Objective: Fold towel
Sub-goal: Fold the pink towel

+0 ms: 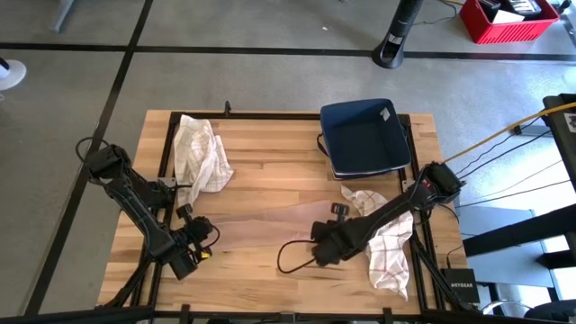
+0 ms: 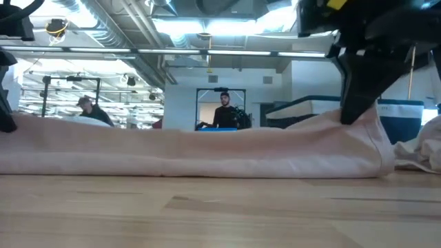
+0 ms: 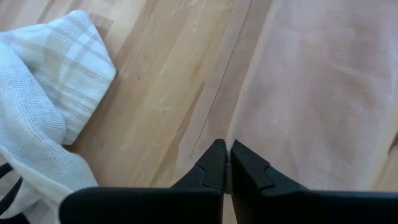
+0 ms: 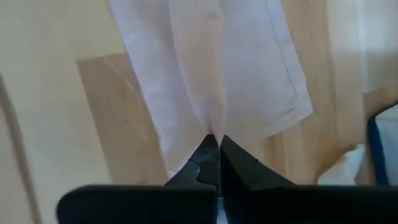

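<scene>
A pale pink towel (image 1: 270,225) lies stretched out in a long band across the middle of the wooden table (image 1: 270,175). My left gripper (image 1: 202,245) is shut at its left end. My right gripper (image 1: 322,245) is shut near its right end. In the low view the band (image 2: 193,151) rests on the table, and its right end rises to my right gripper (image 2: 358,114). My left gripper (image 3: 225,152) pinches the towel's edge (image 3: 239,134) between its two shut fingers, slanting down from the near left. The cloth spreads out flat on the table beyond the fingers. My right gripper (image 4: 214,143) pinches a gathered ridge of the towel (image 4: 214,121) near its hemmed end, coming steeply from above. The cloth is drawn up a little at the fingers (image 2: 358,120); the rest lies on the table.
A white checked cloth (image 1: 202,151) lies crumpled at the far left, and another (image 1: 389,245) at the near right under my right arm. A dark blue open bin (image 1: 364,135) sits at the far right. A black cable (image 1: 290,259) loops near the front. People stand in the room beyond.
</scene>
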Robot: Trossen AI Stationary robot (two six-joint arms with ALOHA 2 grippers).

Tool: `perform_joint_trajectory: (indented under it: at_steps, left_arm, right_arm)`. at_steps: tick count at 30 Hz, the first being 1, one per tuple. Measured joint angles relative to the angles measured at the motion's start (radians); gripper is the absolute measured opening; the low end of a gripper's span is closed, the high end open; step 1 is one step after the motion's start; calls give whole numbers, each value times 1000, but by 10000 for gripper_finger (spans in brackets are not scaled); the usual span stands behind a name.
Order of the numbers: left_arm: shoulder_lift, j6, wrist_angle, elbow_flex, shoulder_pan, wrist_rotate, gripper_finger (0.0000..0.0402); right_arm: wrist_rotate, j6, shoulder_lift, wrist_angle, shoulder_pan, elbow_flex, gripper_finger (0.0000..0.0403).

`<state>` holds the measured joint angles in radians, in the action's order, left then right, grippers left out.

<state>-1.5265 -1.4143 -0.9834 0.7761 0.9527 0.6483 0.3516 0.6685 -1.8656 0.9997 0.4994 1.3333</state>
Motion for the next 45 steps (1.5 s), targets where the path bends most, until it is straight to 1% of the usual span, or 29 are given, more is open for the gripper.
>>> perform_joint_trajectory:
  at_steps: [3,7,14,18,23,29,35,37,39,43,45]
  left_arm:
    - [0,0,0,0,0,0,6]
    - [0,7,0,0,0,0,2]
    - [0,7,-1,0,0,7,6]
    - [0,7,-1,0,0,10,2]
    - [0,7,-1,0,0,10,6]
    - [0,8,-2,0,0,10,2]
    - [0,-22,6,0,-1,11,17]
    - [0,-35,4,0,-7,9,27]
    - [0,-49,5,0,-15,4,47]
    - [0,-50,3,2,-31,-29,101]
    - [6,-47,-4,16,-45,-83,125]
  right_arm:
    - [15,-46,0,3,-34,-23,5]
    - [78,-53,0,3,-68,-57,5]
    - [112,-73,0,-37,-105,-99,5]
    - [165,-72,0,-74,-119,-119,5]
    - [223,-71,0,-103,-129,-122,5]
    - [287,-71,0,-114,-145,-122,5]
    - [329,-72,0,-149,-173,-122,7]
    - [327,-71,0,-166,-186,-122,17]
    - [309,-68,0,-173,-199,-122,40]
    - [334,-29,0,-169,-215,-122,106]
    - [337,-9,-1,-132,-215,-112,139]
